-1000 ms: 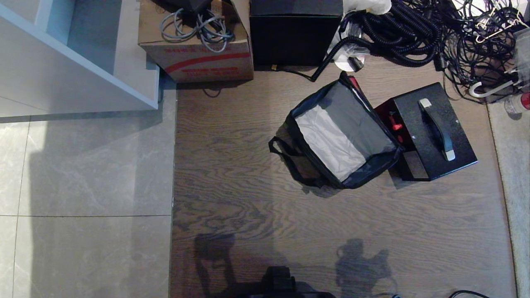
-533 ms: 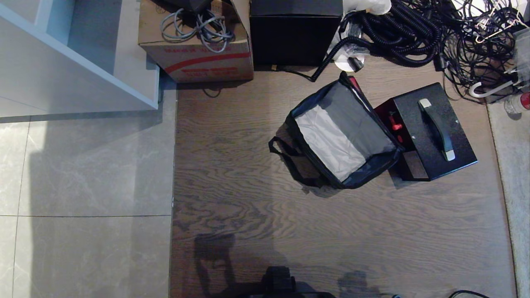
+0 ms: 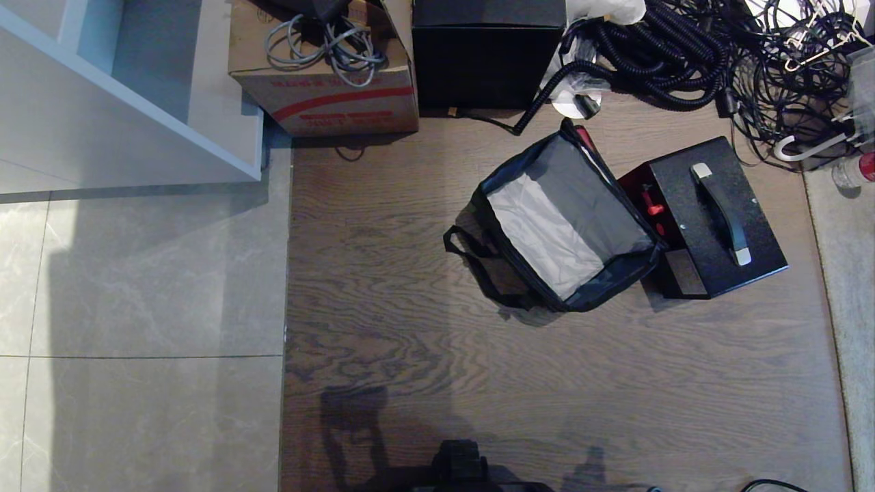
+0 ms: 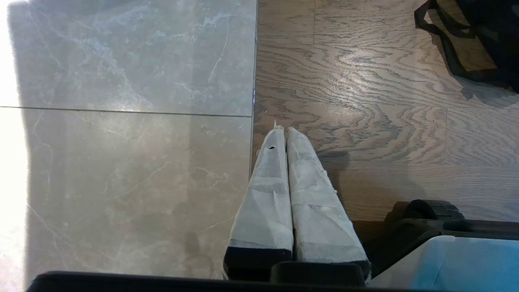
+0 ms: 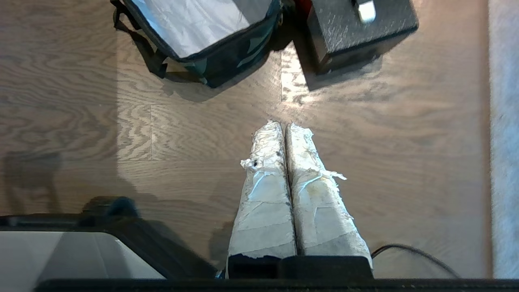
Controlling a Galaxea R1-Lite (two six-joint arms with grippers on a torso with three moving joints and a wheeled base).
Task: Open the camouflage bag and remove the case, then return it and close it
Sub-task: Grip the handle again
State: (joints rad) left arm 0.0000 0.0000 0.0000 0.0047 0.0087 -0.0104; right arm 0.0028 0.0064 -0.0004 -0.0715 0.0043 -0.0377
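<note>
1. Camouflage bag (image 3: 567,225) open on wood floor (image 3: 410,355), grey lining showing.
2. Case (image 3: 714,219) out of the bag, touching its right side.
3. Left gripper (image 4: 282,132) and right gripper (image 5: 282,125) clenched, empty, above floor.

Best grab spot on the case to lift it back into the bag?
Probably the top handle of the case: it faces up, arched clear of the lid, with nothing over it. Come straight down, fingers across the black grip midway between its silver ends, so the case hangs level. The bag stands open beside it.
</note>
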